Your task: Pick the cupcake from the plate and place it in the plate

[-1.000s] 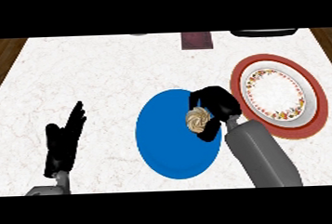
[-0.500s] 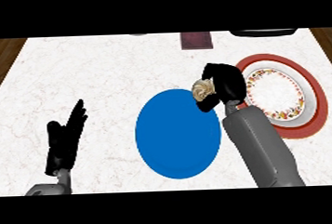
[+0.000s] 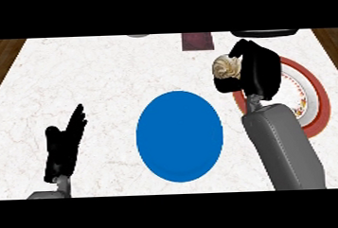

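White marble counter (image 3: 94, 80) is filling most of the view, with dark wood floor showing at both far corners. Along its far edge a dark reddish square thing (image 3: 197, 40) is lying, with parts of a grey thing and a black thing beside it, too cut off to name.

Over the last second the right hand (image 3: 258, 70) has been lifting the cupcake (image 3: 226, 69) off the blue plate (image 3: 179, 137) and carrying it up and to the right. Its fingers are curling round the cupcake, whose pale swirled top is peeking out at the hand's left side. The blue plate is now sitting bare. The hand is hanging over the far-left rim of the red-rimmed plate (image 3: 312, 94) (mostly hidden behind hand and forearm), so the cupcake is not quite over that plate's patterned middle yet.

I judge the pick done and the carry nearly done: what is left is a little more travel rightward, lowering and letting go.

At the lower left, the left hand (image 3: 64, 148) is resting, fingers straight and pointing up, holding nothing.
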`<state>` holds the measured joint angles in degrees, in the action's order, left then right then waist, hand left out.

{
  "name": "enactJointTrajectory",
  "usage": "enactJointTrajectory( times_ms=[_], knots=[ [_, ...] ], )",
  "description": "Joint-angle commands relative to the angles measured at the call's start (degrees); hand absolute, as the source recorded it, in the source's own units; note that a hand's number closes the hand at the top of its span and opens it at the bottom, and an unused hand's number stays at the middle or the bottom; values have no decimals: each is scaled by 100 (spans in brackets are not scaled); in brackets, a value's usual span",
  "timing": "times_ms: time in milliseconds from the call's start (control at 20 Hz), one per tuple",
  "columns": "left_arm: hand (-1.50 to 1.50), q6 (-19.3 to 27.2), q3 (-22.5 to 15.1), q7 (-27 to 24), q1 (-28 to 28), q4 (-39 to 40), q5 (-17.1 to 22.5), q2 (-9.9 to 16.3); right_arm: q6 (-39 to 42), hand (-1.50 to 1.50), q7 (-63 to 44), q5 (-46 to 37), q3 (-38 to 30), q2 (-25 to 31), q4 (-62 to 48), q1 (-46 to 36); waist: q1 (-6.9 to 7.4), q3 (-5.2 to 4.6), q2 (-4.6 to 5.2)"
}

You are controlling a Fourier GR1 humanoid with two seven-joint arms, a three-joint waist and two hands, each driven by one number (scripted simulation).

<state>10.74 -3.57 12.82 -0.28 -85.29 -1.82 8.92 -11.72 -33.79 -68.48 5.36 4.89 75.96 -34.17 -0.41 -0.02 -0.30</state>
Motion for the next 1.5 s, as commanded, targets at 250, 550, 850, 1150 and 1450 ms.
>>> enactJointTrajectory(
  times_ms=[250,550,850,1150,1450],
  knots=[
    [0,44,-95,-137,11,94,-196,-205,-231,150,104,350,-1010,600,-177,86,72,4,39],
    [0,-66,9,-137,44,43,-208,-162,-401,150,525,653,-1368,849,-750,196,77,4,38],
    [0,-191,295,-268,-399,614,-83,-141,-366,150,797,709,-1609,1144,-2094,-313,84,2,53],
    [0,-439,401,-208,-14,154,80,68,161,150,1619,1480,-2010,1408,-2935,-210,104,5,52],
    [0,-472,381,-156,-95,135,61,44,1075,-150,1946,1806,-2145,1640,-3812,-254,107,5,48]
  ],
)
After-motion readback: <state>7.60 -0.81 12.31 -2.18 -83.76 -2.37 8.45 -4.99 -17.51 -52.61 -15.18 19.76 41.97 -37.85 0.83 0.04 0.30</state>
